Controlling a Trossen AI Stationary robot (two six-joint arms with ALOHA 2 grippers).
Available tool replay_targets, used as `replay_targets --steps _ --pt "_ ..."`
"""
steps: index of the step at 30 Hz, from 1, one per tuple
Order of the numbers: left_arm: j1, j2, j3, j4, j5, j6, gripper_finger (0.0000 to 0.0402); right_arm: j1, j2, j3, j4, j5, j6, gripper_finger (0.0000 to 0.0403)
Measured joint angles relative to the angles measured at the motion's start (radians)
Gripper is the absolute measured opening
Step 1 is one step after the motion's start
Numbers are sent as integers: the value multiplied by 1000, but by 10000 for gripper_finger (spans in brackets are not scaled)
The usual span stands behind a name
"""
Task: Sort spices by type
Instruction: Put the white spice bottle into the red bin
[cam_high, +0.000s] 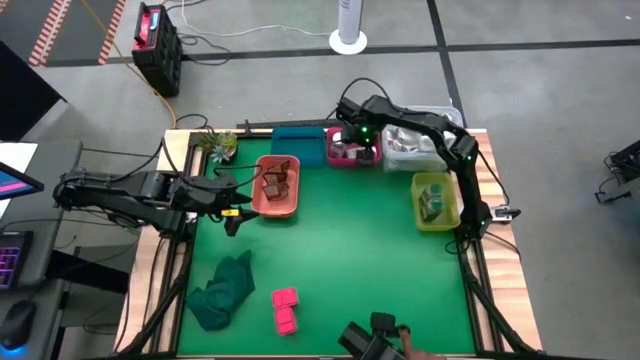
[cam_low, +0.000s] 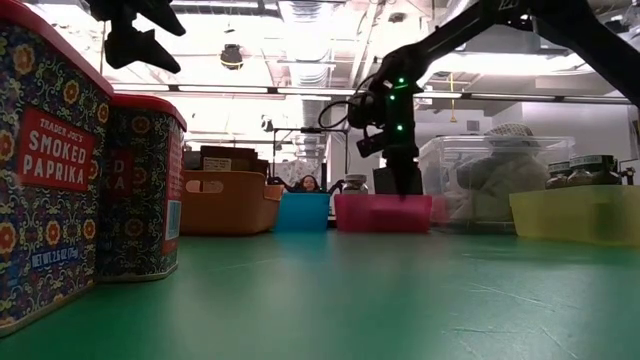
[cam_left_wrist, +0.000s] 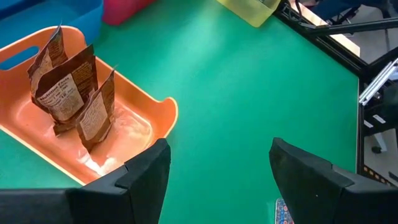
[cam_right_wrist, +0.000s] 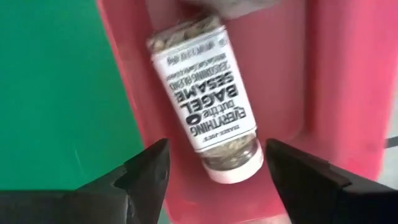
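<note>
A glass spice jar (cam_right_wrist: 205, 93) with a white label lies on its side on the floor of the pink bin (cam_high: 350, 155). My right gripper (cam_right_wrist: 217, 174) hangs open above it, pointing down, one finger on each side and clear of the jar. My left gripper (cam_left_wrist: 217, 180) hovers open above the green mat, beside the near corner of the orange tray (cam_left_wrist: 155, 118). Reddish-brown packets (cam_left_wrist: 74, 93) stand upright in that tray. Two magenta paprika boxes (cam_high: 285, 310) rest on the mat near the front edge. Greenish jars (cam_high: 432, 200) sit in the yellow bin (cam_high: 418, 215).
A blue bin (cam_high: 297, 145) and a clear bin (cam_high: 410, 150) of packets flank the pink bin along the far edge. A dark green cloth (cam_high: 225, 290) lies crumpled at the near left. A small plant (cam_high: 220, 145) stands at the far left. The mat's middle is bare.
</note>
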Motion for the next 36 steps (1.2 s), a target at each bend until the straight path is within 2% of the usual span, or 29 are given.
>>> replay_targets --steps 11,19,25,30,36 --pt "0 0 0 0 0 10 263 0 2 -74 57 30 -154 295" --pt "0 -1 0 0 29 8 263 -6 0 -162 116 28 -188 291" --pt "0 -1 0 0 34 8 263 6 2 -199 151 30 -210 266" --pt "0 -1 0 0 35 8 263 11 2 -200 158 31 -211 218" --pt "0 -1 0 0 35 5 263 13 2 -179 128 79 -207 217"
